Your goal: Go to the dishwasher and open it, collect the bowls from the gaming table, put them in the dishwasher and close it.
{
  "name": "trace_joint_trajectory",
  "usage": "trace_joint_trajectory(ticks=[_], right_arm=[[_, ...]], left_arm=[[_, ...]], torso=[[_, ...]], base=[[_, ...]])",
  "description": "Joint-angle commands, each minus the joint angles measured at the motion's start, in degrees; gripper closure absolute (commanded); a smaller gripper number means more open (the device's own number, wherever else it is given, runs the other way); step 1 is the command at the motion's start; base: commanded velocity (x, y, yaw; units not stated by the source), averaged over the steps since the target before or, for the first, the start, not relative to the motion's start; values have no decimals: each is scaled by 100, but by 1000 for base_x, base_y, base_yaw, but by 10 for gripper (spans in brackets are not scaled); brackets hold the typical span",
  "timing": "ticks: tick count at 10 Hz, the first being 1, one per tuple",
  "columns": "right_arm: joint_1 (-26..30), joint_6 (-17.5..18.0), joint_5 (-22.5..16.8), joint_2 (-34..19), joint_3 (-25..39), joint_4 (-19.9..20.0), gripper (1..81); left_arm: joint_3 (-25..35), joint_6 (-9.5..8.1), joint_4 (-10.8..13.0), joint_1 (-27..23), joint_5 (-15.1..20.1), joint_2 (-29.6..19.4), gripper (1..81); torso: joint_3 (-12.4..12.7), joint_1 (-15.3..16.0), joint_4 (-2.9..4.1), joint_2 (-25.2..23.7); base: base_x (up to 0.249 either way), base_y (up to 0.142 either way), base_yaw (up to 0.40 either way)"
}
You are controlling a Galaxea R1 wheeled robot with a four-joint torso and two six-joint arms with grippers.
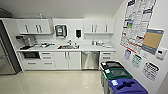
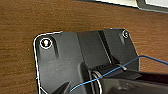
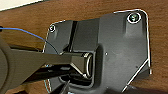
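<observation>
- Stainless-steel dishwasher (image 1: 90,60) sits shut under the white bench (image 1: 95,48), between white cabinet doors (image 1: 68,60) and a narrow drawer stack (image 1: 107,56).
- Sink (image 1: 68,46) sits on the bench left of it.
- Three bins (image 1: 117,75) line the right wall beneath posters (image 1: 136,21).
- Both wrist views look down on a brown wood-grain surface (image 2: 22,30).
- Whether either hand is spread or pressed together, I cannot tell.

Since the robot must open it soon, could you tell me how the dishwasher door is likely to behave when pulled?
The dishwasher has a steel-looking front, so the door is probably stiff and fairly heavy. It sits shut, flush between the white cabinets, so it may resist at first. Its smooth face looks slippery; any handle is too blurred to judge.
</observation>
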Motion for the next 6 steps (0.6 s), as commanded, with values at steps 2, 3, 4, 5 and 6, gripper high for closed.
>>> trace_joint_trajectory(ticks=[2, 3, 4, 5, 6], right_arm=[[257, -32, -270, -120, 58, -5, 10], [257, -32, -270, -111, 67, -5, 10], [266, -32, -270, -111, 67, -5, 10], [266, -32, -270, -111, 58, -5, 10], [266, -32, -270, -111, 58, -5, 10]], left_arm=[[46, 14, 7, -287, 257, -89, 10], [38, 14, 7, -295, 257, -89, 10], [38, 14, 7, -295, 257, -98, 10], [38, 14, 7, -295, 257, -89, 10], [38, 14, 7, -295, 257, -89, 10]], torso=[[-2, 0, 0, 0], [-2, 0, 0, 0], [-2, 0, 0, 0], [-2, 2, 0, 0], [-2, 2, 0, 2]], base=[[218, 0, 0], [218, 0, 0], [219, 0, 0], [202, 0, 0], [193, 0, 0]])
